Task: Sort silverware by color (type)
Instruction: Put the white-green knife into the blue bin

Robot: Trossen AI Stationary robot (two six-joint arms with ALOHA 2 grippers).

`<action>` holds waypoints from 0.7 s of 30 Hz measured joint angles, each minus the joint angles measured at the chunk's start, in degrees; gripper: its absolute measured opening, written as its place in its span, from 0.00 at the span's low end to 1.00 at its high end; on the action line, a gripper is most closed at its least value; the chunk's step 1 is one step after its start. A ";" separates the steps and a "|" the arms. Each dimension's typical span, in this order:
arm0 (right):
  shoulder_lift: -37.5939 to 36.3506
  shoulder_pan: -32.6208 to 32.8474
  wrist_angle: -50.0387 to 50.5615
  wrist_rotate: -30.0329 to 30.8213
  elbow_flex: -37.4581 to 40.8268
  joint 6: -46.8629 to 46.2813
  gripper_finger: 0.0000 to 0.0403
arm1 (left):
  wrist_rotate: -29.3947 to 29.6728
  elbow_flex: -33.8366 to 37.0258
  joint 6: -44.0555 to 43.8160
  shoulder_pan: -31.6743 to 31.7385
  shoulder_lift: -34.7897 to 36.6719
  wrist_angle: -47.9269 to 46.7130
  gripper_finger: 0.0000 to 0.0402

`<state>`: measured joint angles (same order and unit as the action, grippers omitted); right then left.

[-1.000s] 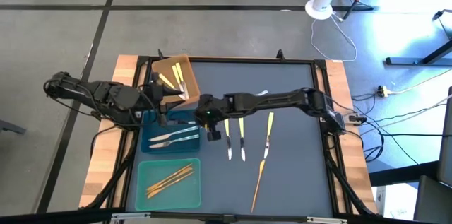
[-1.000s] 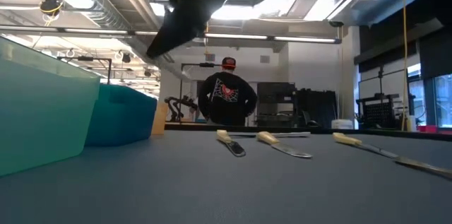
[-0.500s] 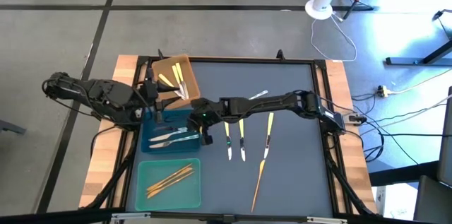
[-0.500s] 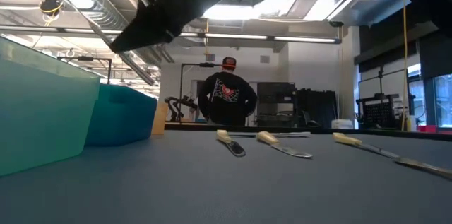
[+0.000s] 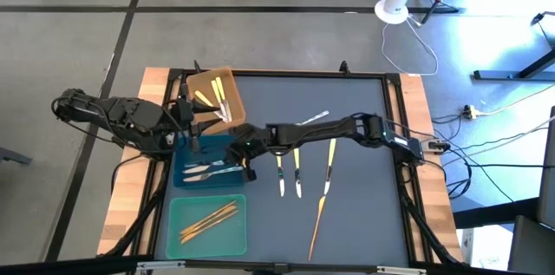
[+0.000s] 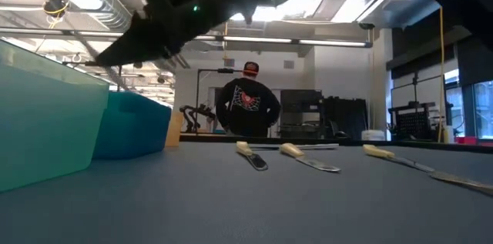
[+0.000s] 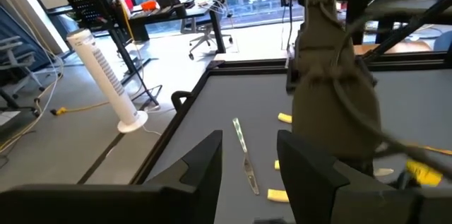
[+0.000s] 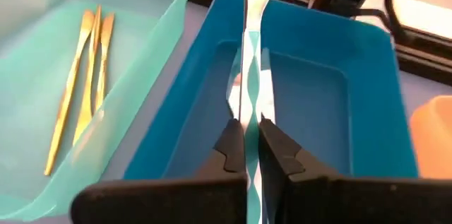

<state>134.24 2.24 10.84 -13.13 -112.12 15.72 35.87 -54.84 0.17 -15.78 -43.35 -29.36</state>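
Right gripper (image 8: pixel 246 150) pinched tight on a silver utensil (image 8: pixel 248 54), poised over the blue tray (image 8: pixel 381 61) at about nine o'clock on the table, handle running straight out from the fingertips along the tray's length. Directly beneath, silver knives (image 5: pixel 208 171) already lying in that tray. Gold pieces (image 8: pixel 78 83) in the teal tray (image 5: pixel 178 214) toward seven o'clock. Left gripper (image 7: pixel 247 160) spread, empty, waiting beside the brown tray (image 5: pixel 227 80) at ten o'clock. Yellow-handled knives (image 5: pixel 290 166) left at centre, nearer the right arm.
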 joint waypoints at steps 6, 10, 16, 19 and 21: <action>0.82 -0.02 2.26 1.06 0.04 0.16 0.00 | -0.82 -0.01 -1.16 0.00 0.00 -0.45 0.32; 0.78 -0.02 2.72 2.15 0.04 0.22 0.01 | -0.84 -0.04 -1.20 -0.01 0.00 -0.57 0.32; 0.78 -0.02 2.98 2.13 0.17 0.22 0.08 | -0.84 -0.04 -1.27 -0.01 0.00 -0.61 0.32; 0.78 -0.02 2.63 2.15 0.20 0.22 0.11 | -0.84 -0.04 -1.27 -0.01 0.00 -0.59 0.32; 0.78 -0.02 2.66 2.15 0.20 0.22 0.12 | -0.84 -0.04 -1.27 -0.01 0.00 -0.59 0.32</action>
<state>135.02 2.22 13.50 -10.98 -111.92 15.94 35.03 -54.87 -1.10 -15.79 -43.35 -29.95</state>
